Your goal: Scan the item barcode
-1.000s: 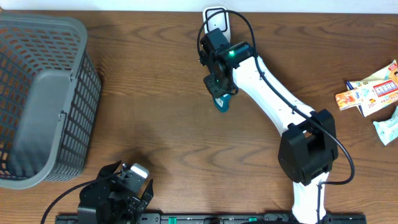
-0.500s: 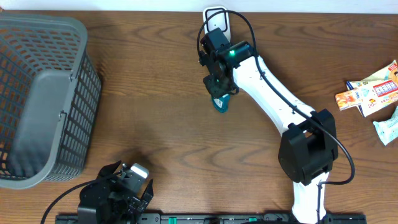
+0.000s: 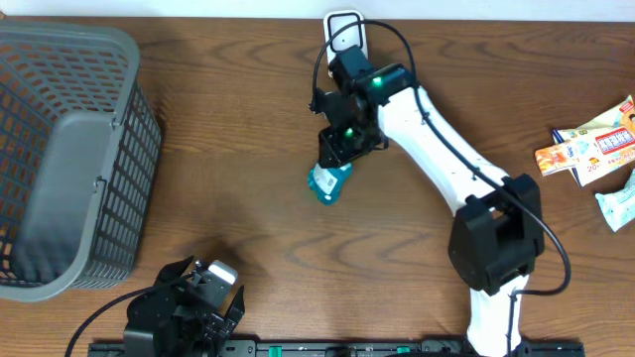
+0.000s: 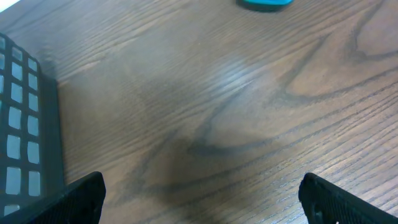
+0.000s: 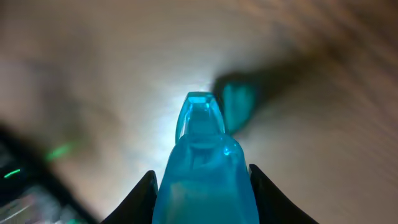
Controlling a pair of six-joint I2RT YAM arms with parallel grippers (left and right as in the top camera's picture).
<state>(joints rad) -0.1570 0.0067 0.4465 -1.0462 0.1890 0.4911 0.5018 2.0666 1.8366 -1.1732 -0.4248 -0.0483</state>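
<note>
1 change stands out: the right claw (image 3: 340,149), clamped on the teal bottle (image 3: 327,182), has swung left, and the bottle now juts from its tips. The white scanner (image 3: 344,28) sits just behind this claw, so the barcode pass looks underway. The left claw (image 4: 202,199) idles, fingers apart.

Now farther left: teal bottle (image 3: 327,182).

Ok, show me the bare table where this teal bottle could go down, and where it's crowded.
Widest bare wood: between the basket and the teal bottle held by the right gripper. A second patch lies between the right arm and the snack packets. Crowded: that right edge and the basket's side.
</note>
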